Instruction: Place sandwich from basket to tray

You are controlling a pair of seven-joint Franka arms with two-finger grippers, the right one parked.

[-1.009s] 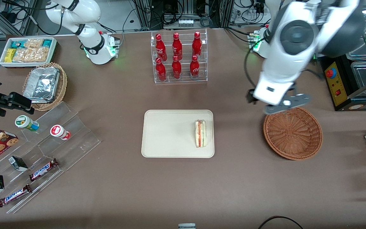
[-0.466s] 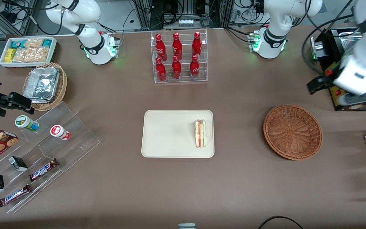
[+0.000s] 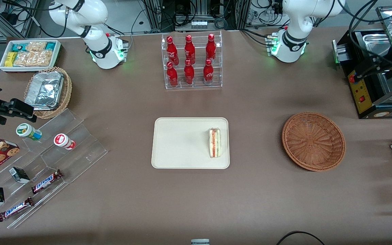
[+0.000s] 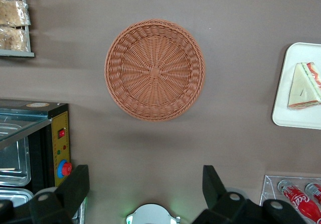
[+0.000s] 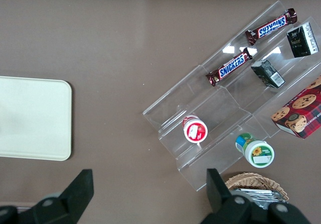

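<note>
Your working arm has swung away from the basket [image 3: 313, 141] toward its own table end, its gripper [image 4: 145, 194] spread wide and holding nothing, while the sandwich [image 3: 215, 143] rests on the tray [image 3: 182, 143]: the delivery looks finished.

We see a cream tray [image 3: 182, 143] on the brown desk [image 3: 196, 197], the sandwich [image 3: 214, 143] pale with red, orange and green stripes, the basket [image 3: 313, 141] reddish-brown weave, and the black tool [image 4: 145, 196] spread wide over the oven.
</note>
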